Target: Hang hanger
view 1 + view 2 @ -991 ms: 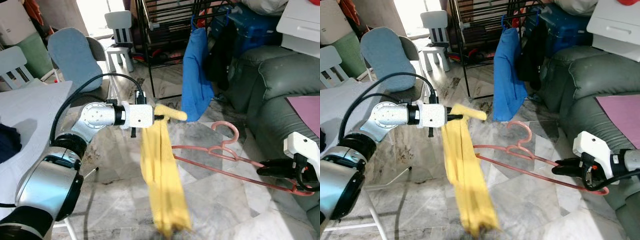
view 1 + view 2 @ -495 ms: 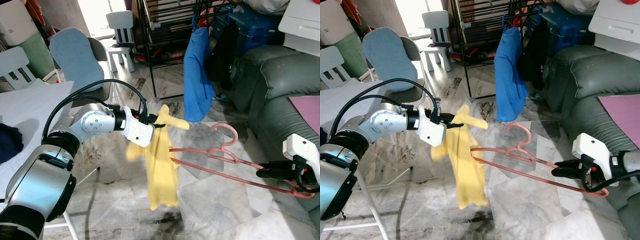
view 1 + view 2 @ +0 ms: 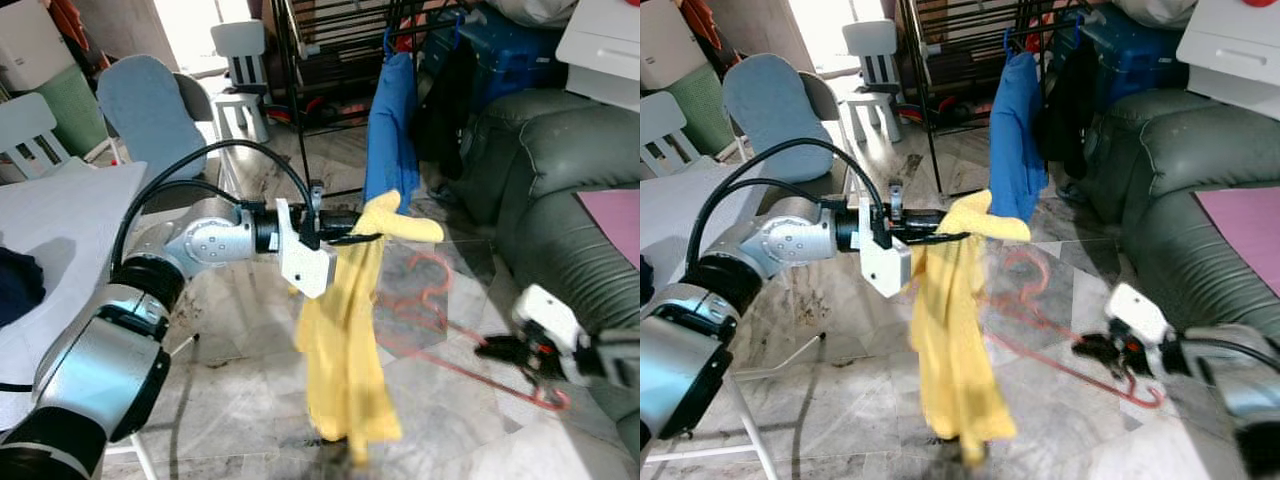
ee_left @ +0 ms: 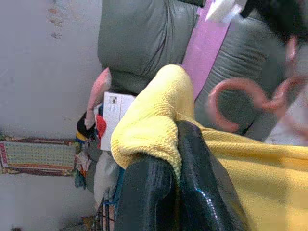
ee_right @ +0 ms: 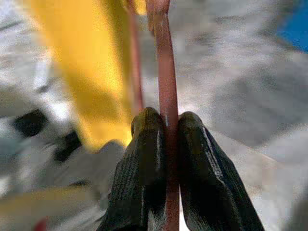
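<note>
Marble floor; left tool (image 3: 352,238) outstretched gripping yellow cloth (image 3: 345,350); right tool (image 5: 167,126) pinching hanger (image 5: 165,72).

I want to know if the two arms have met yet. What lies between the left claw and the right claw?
In the left eye view, the yellow cloth hanging from the left claw and the blurred pink hanger held by the right claw, over marble floor.

Daylight floods in from the doorway far behind my left arm — overexposed there, with a soft sheen on the marble floor (image 3: 230,400). My right gripper (image 3: 500,349) and the pink hanger (image 3: 440,310) smear with motion blur in the head views. My right wrist view blurs everything beyond the fingers (image 5: 144,163) — background streaked.
</note>
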